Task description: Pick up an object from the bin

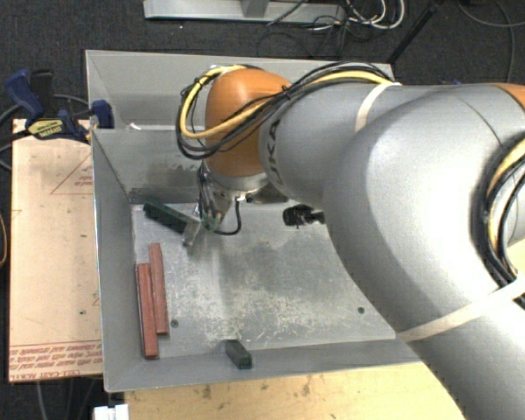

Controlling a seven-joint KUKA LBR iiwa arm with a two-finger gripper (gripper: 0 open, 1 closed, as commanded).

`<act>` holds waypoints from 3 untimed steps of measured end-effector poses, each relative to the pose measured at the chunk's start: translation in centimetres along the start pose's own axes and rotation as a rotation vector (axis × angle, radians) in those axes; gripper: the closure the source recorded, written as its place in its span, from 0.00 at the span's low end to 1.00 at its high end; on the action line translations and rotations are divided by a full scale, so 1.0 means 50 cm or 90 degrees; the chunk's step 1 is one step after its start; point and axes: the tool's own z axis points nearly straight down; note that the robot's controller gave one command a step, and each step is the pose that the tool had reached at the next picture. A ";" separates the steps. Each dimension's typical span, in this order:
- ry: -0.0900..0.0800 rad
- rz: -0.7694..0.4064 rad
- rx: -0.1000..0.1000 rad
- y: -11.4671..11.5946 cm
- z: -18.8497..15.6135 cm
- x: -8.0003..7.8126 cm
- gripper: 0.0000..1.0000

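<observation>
Here, two red-brown sticks (153,300), one dark green bar (164,216) by the gripper (193,237) (state unclear), one small block (238,354).

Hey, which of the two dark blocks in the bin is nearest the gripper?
The long dark green bar, lying just left of the gripper. The short dark block sits far off, toward the view's bottom.

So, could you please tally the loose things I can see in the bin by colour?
Reddish-brown sticks: 2
Dark green bar: 1
Small dark block: 1
Total: 4; a black piece further right may belong to the robot.
</observation>
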 end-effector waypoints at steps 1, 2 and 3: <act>-0.005 -0.059 0.003 0.088 0.006 0.059 1.00; -0.005 -0.109 0.003 0.130 0.007 0.042 1.00; -0.003 -0.096 -0.004 0.088 -0.289 0.078 1.00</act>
